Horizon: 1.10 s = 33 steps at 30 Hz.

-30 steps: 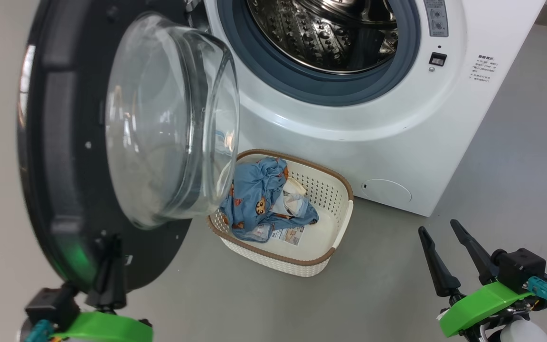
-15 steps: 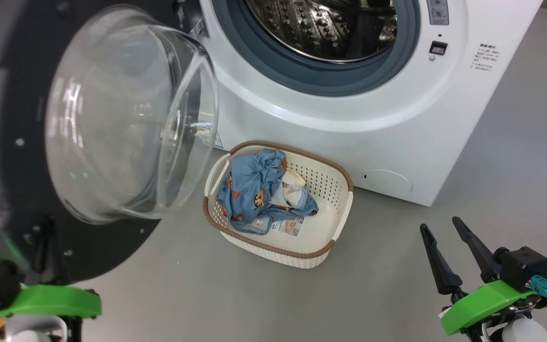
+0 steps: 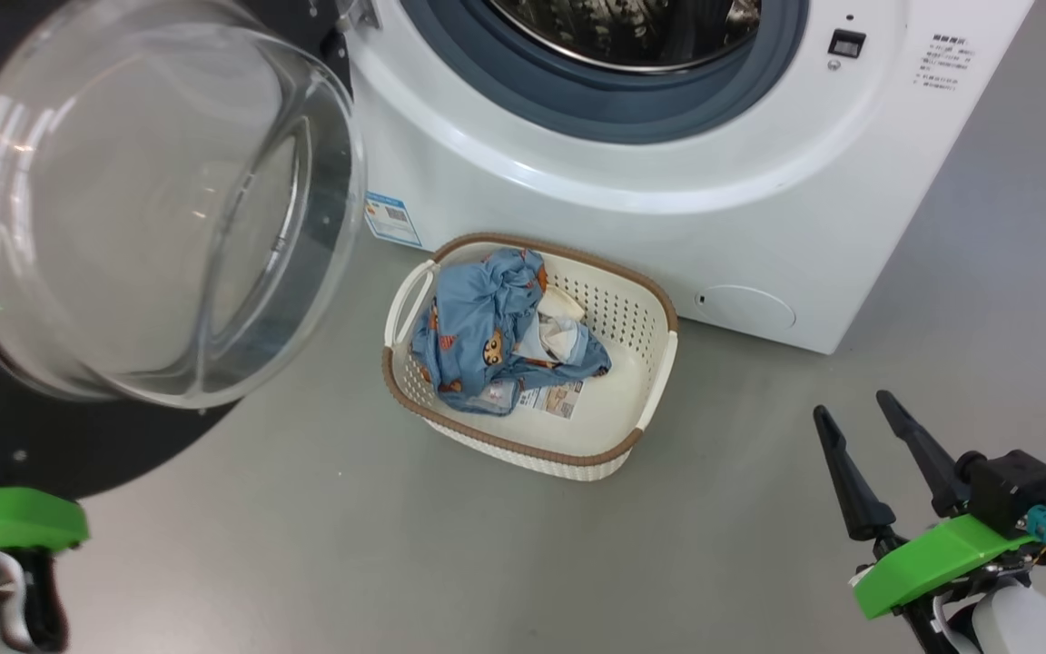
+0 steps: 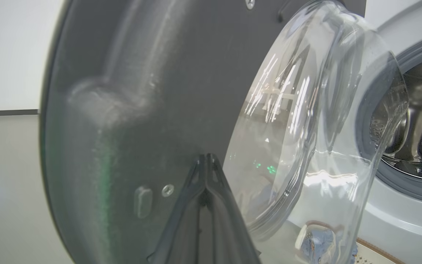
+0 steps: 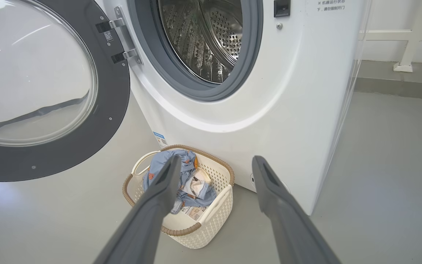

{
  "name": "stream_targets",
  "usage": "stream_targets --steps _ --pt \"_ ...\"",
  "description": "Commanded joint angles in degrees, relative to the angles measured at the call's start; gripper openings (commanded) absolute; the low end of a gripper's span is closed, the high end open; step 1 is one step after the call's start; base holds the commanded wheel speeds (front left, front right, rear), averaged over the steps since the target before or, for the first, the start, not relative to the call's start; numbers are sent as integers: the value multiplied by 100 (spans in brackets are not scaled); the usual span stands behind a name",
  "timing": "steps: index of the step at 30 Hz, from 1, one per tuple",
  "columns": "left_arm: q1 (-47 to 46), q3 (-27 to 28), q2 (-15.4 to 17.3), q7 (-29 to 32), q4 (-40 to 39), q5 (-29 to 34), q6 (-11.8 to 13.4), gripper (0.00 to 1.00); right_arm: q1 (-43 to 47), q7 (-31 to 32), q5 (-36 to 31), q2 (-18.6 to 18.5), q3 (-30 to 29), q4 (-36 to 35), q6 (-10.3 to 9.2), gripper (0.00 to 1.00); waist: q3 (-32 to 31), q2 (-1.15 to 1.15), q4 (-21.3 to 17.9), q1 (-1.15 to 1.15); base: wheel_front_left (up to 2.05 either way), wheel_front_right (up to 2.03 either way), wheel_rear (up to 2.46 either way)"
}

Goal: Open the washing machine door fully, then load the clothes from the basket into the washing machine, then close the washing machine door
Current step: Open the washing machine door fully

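My right gripper (image 3: 853, 405), fingers spread and empty, hangs right of the basket (image 3: 534, 451). The clothes (image 3: 487, 327) lie heaped in the basket's left half, ahead-left of those fingers, so I'd reach with that arm. My left gripper (image 4: 205, 157), pressed together, points at the washing machine door (image 3: 78, 445), swung wide left of the basket

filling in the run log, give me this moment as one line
door: open wide | left gripper: shut, tips at door | right gripper: open, empty | clothes: in basket
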Motion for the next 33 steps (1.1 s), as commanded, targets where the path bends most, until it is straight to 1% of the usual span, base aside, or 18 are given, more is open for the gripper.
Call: stream_targets --steps 1,5,13,27,33 --pt "-264 315 402 -37 -62 47 98 0 -170 -69 -79 -76 91 -154 9 100 83 0 -25 0 0 0 0" --pt "-510 593 604 -37 261 157 95 0 -217 -69 -98 -96 88 -159 9 100 208 0 -81 0 0 0 0" --pt "-899 1038 915 -37 596 253 68 0 -325 -69 -125 -147 77 -188 9 100 474 0 -177 0 0 0 0" --pt "-1419 1395 1302 -37 1293 511 -26 0 -527 -69 -144 -207 150 -162 9 100 651 0 -222 0 0 0 0" --pt "-1514 1469 1372 -37 1444 611 -55 0 -540 -69 -135 -198 187 -138 9 100 586 0 -241 0 0 0 0"
